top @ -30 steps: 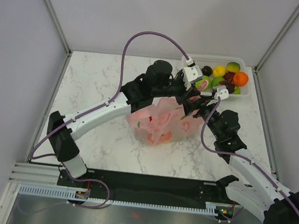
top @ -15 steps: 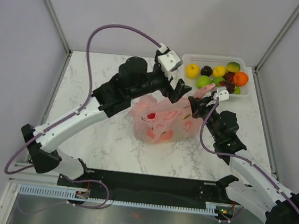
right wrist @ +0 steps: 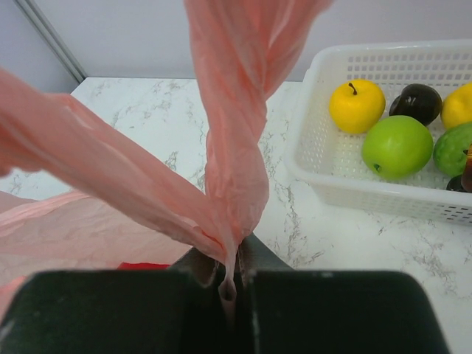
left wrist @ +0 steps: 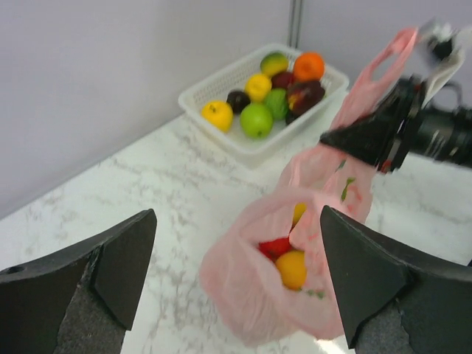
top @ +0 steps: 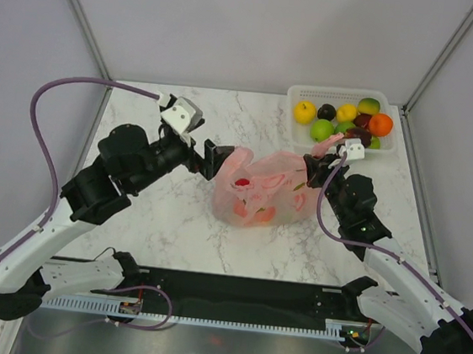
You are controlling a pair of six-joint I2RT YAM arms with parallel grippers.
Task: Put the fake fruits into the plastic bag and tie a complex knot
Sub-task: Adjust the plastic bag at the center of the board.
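The pink plastic bag (top: 260,192) lies mid-table with its mouth open toward my left wrist camera. Inside the plastic bag (left wrist: 236,295) show a red fruit (left wrist: 276,247) and an orange-yellow fruit (left wrist: 293,270). My left gripper (top: 213,158) hangs open just left of the bag, with nothing between its fingers (left wrist: 110,265). My right gripper (top: 315,165) is shut on a bag handle (right wrist: 236,169) at the bag's right side, and the handle's loop (top: 331,142) sticks up past it. More fake fruits (top: 344,121) lie in the white basket.
The white lattice basket (top: 299,92) stands at the back right corner, just behind my right gripper; in it lie a yellow fruit (right wrist: 356,105) and a green one (right wrist: 397,146), among several. Walls enclose the marble table (top: 147,218) on three sides.
My left arm has swung back left from beside my right gripper to the bag's left side, and its gripper has opened. My right gripper has shut on the bag handle.
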